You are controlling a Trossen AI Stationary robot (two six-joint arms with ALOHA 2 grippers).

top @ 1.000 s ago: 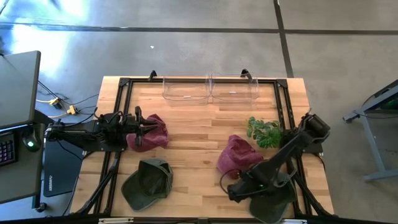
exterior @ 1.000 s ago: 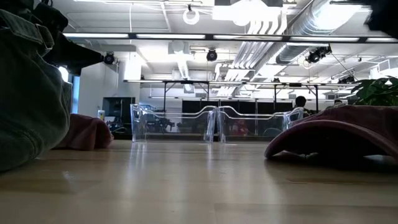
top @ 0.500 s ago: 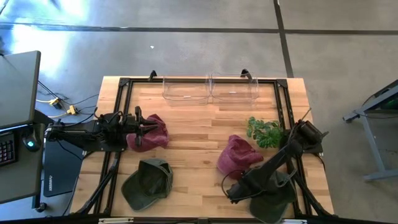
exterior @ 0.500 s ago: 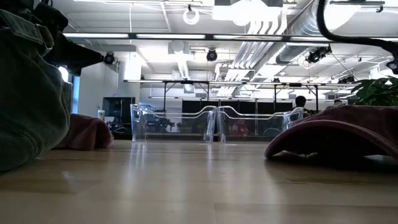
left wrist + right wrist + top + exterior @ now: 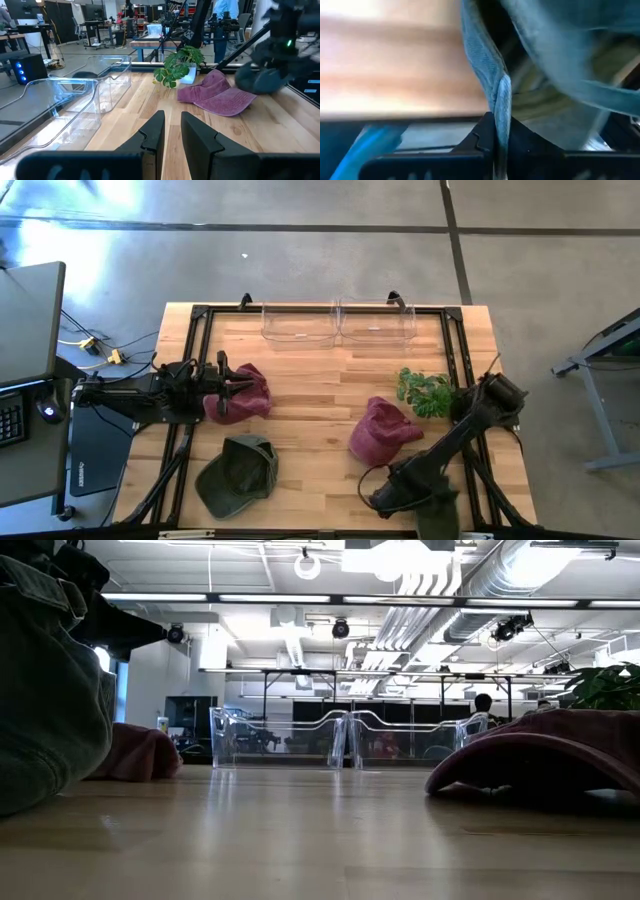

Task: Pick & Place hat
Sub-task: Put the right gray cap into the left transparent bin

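Observation:
A grey-green hat (image 5: 440, 515) lies at the table's near edge on the right, and my right gripper (image 5: 395, 498) is shut on it, slanting down. A maroon hat (image 5: 383, 430) rests flat on the table just beyond. A green hat (image 5: 238, 475) lies near the front left. A second maroon hat (image 5: 248, 392) lies under my left gripper (image 5: 225, 385), which hovers level above the table's left side, its fingers (image 5: 155, 135) a narrow gap apart with nothing between them. My right gripper pinches a folded edge of the grey-green hat's cloth (image 5: 501, 107) between its two fingers (image 5: 482, 137). The fingers come slanting down from the table's right. The rest of the hat spreads beyond the fingers; whether it is clear of the table I cannot tell.
Two clear plastic bins (image 5: 338, 322) stand side by side at the far edge. A small green plant (image 5: 425, 392) stands right of the maroon hat, close to my right arm. Bare wood lies in the table's middle (image 5: 320, 395).
My right gripper has moved a little toward the table's near edge and has shut on the grey-green hat's edge. The hat, spread wide before, now shows narrower and bunched under the gripper.

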